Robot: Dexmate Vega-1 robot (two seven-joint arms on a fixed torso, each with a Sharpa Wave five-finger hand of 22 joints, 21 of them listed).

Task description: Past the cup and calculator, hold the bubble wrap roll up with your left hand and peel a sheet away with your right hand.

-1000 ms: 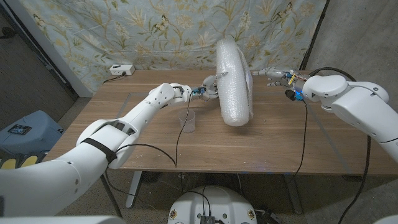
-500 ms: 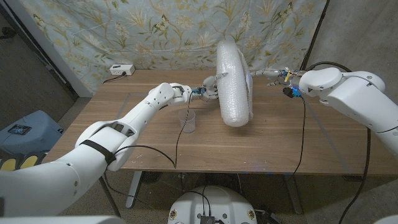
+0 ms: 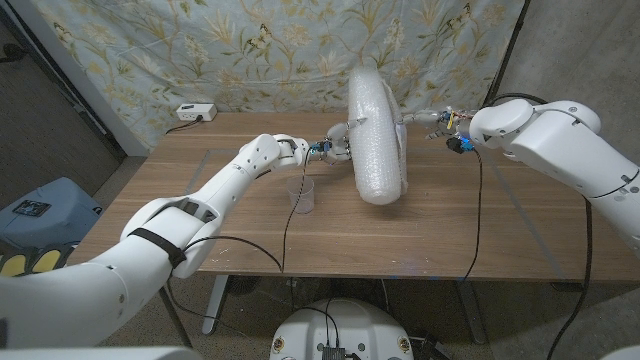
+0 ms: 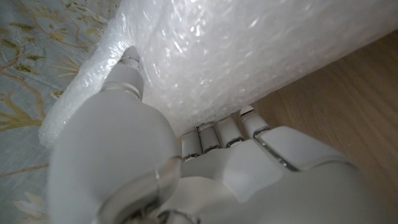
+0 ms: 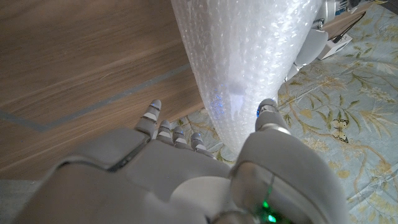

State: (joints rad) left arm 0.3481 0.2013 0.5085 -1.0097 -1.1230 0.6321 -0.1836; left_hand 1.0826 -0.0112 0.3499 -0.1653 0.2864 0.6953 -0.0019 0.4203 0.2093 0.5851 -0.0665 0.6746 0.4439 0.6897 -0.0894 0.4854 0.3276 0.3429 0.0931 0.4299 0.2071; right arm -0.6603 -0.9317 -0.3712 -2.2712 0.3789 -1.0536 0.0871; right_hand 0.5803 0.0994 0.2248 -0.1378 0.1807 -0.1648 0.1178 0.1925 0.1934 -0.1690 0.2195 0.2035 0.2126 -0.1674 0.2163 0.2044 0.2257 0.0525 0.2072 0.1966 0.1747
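Observation:
The bubble wrap roll (image 3: 377, 140) stands upright on the wooden table (image 3: 450, 225), leaning a little, its top in front of the curtain backdrop. My left hand (image 3: 335, 147) grips its left side. In the left wrist view my left hand (image 4: 186, 168) has its thumb (image 4: 127, 74) pressed on the roll (image 4: 249, 56), with the fingers tucked under it. My right hand (image 3: 432, 119) reaches the roll's upper right side. In the right wrist view my right hand (image 5: 186, 174) is spread, its thumb (image 5: 267, 112) at the roll (image 5: 249, 56), holding nothing. A clear cup (image 3: 302, 195) stands nearer me, left of the roll.
A small white box (image 3: 193, 112) sits at the table's far left corner. A floral curtain (image 3: 280, 50) hangs behind the table. A black cable (image 3: 287, 215) trails from my left arm past the cup; another cable (image 3: 483, 220) hangs from my right wrist.
My right arm has swung in from the right and its hand has closed the gap to the roll's upper right side. The left hand and the roll have stayed put.

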